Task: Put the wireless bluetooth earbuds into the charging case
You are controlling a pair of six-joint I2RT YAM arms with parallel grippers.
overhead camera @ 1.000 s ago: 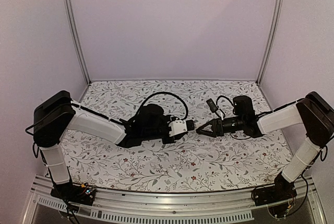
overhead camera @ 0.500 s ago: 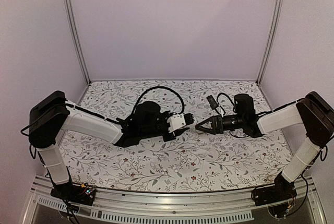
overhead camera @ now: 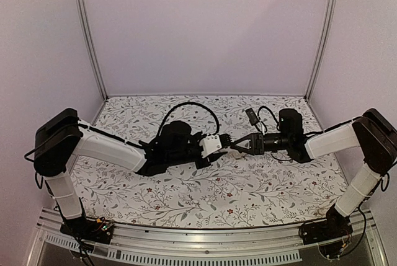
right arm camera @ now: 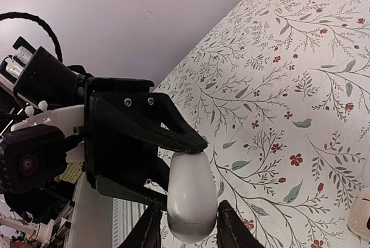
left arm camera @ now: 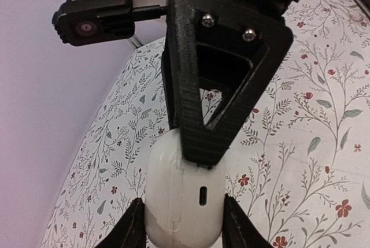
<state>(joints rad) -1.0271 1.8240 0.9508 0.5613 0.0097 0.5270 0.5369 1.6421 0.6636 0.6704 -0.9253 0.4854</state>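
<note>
**Charging case (left arm camera: 185, 213) pinched from both ends, lid shut**

Step in hand: handing the case from left to right; no earbud insertion yet. The left end effector (left arm camera: 184, 222), partly closed, clamps the case across its width in mid-air above the middle of the tabletop (overhead camera: 186, 198). The case's dark spot (left arm camera: 202, 195) faces the left wrist camera. The right end effector (right arm camera: 189, 223) comes in from 3 o'clock. Its jaws are narrowed around the case's far end and appear to touch both faces. The seam shows no gap, so the lid reads as closed. No earbuds can be made out in any view.

Next move, as judged: the right should close on the case and take it over while the left lets go.

Against a second ago: the right jaws stood in a wide V, short of the case. They have since moved mostly upward and narrowed. Left grip unchanged.
</note>
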